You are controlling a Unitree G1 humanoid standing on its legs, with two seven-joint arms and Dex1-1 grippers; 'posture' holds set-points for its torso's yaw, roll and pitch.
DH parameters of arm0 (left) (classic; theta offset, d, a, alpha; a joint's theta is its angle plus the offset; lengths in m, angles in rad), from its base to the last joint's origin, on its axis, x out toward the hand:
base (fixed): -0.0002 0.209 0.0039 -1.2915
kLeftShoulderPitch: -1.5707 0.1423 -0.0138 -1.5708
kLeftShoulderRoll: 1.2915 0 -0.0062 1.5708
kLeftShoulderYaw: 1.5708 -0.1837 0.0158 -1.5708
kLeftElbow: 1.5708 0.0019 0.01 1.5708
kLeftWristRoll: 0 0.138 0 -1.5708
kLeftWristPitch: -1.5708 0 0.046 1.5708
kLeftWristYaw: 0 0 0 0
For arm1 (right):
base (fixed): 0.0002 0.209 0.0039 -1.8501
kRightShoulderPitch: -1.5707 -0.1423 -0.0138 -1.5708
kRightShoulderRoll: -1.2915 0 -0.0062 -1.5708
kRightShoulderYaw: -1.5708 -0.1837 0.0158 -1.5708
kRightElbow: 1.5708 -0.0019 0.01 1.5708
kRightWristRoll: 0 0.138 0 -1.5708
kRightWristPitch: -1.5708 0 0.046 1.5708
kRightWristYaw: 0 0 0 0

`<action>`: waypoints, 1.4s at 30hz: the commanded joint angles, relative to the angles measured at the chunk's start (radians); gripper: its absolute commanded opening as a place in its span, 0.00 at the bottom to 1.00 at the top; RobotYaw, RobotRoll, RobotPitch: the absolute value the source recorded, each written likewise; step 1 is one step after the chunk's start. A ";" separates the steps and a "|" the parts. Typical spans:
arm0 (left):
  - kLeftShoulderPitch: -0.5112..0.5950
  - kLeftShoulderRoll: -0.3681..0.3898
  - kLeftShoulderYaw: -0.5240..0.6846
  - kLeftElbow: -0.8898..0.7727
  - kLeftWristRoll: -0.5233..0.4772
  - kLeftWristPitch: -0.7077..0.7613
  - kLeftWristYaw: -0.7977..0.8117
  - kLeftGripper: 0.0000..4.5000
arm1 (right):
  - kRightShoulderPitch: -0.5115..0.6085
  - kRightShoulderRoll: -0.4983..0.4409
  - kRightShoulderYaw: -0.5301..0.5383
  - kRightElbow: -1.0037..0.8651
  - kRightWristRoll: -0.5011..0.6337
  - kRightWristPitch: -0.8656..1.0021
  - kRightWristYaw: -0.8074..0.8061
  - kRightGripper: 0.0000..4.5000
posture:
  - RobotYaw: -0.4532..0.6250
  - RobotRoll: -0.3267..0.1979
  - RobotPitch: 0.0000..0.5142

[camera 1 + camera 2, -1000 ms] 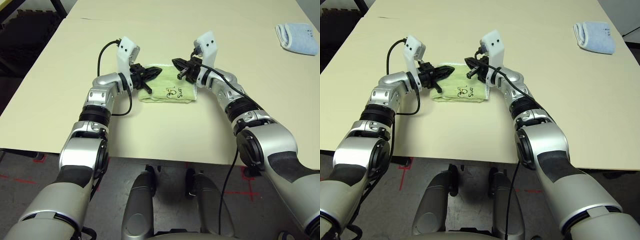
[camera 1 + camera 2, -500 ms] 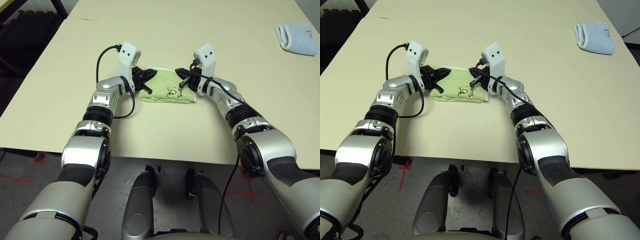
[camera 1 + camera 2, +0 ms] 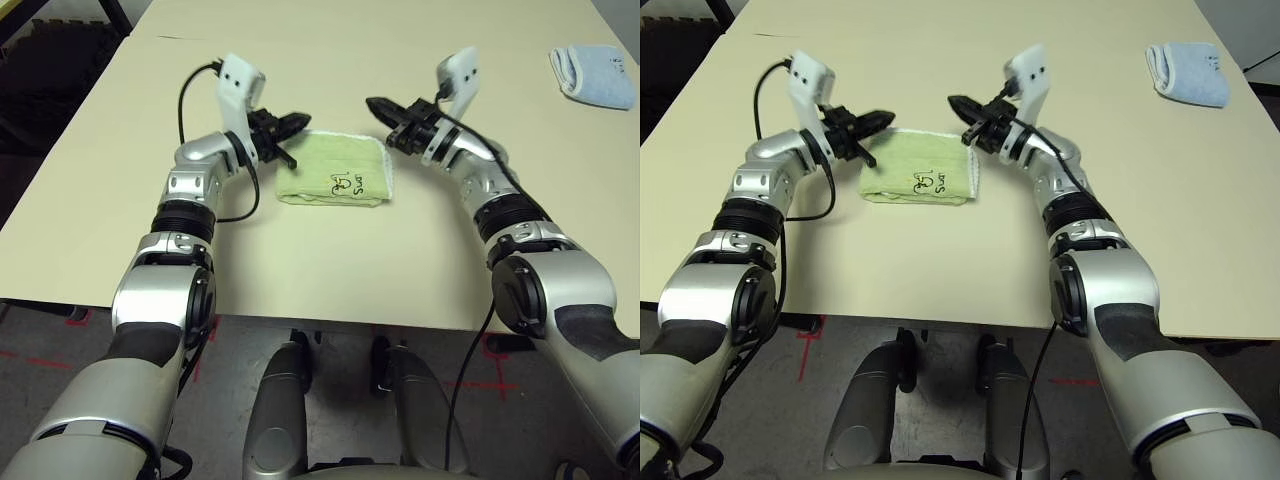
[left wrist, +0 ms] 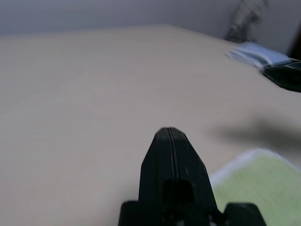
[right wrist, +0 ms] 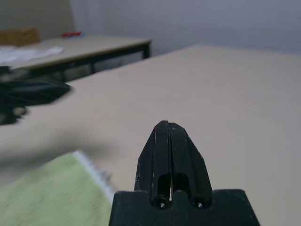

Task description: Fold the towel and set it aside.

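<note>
Between both closed, raised jaws lies the folded towel (image 3: 335, 177).

Light: even, soft, bright across the counter (image 3: 330, 270).
Shadows: faint smudges beside the towel (image 4: 256, 183).
Focus: head views sharp; wrist views blur the background, towel soft at 4 o'clock in the left one, 8 o'clock in the right.
Glare: none on the pale top.

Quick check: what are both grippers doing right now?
Left gripper: fingers shut, holding nothing, beside the towel.
Right gripper: fingers shut, holding nothing.
</note>
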 commanded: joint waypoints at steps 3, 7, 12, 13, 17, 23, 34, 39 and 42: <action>0.150 0.001 0.004 -0.188 -0.037 0.054 0.030 0.01 | 0.090 -0.001 0.001 -0.129 0.061 0.055 0.086 0.00 | 0.45 0.62 0.48; 0.232 0.045 -0.027 -0.302 -0.080 0.124 -0.089 0.01 | 0.145 -0.030 0.021 -0.203 0.083 0.124 0.171 0.00 | 0.45 0.62 0.48; 0.288 0.129 -0.051 -0.346 -0.095 0.182 -0.205 0.18 | 0.197 -0.090 0.067 -0.259 0.071 0.158 0.284 0.00 | 0.45 0.62 0.48; 0.298 0.146 -0.054 -0.347 -0.093 0.179 -0.226 0.25 | 0.208 -0.105 0.085 -0.265 0.058 0.150 0.311 0.05 | 0.45 0.62 0.48; 0.308 0.185 -0.048 -0.320 -0.069 0.159 -0.223 0.60 | 0.220 -0.138 0.107 -0.265 0.041 0.136 0.326 0.33 | 0.44 0.62 0.49; 0.339 0.205 -0.044 -0.326 -0.087 0.161 -0.250 1.00 | 0.238 -0.153 0.130 -0.285 0.041 0.184 0.357 0.81 | 0.45 0.62 0.49; 0.282 0.272 -0.081 -0.296 -0.153 0.374 -0.456 1.00 | 0.272 -0.228 0.164 -0.334 0.044 0.192 0.463 0.99 | 0.43 0.62 0.51; 0.230 0.286 -0.156 -0.214 -0.089 0.205 -0.605 1.00 | 0.301 -0.257 0.158 -0.369 0.059 0.188 0.496 0.99 | 0.42 0.62 0.51; 0.170 0.255 -0.158 -0.166 -0.115 0.341 -0.581 1.00 | 0.322 -0.265 0.153 -0.412 0.069 0.215 0.486 0.99 | 0.41 0.62 0.51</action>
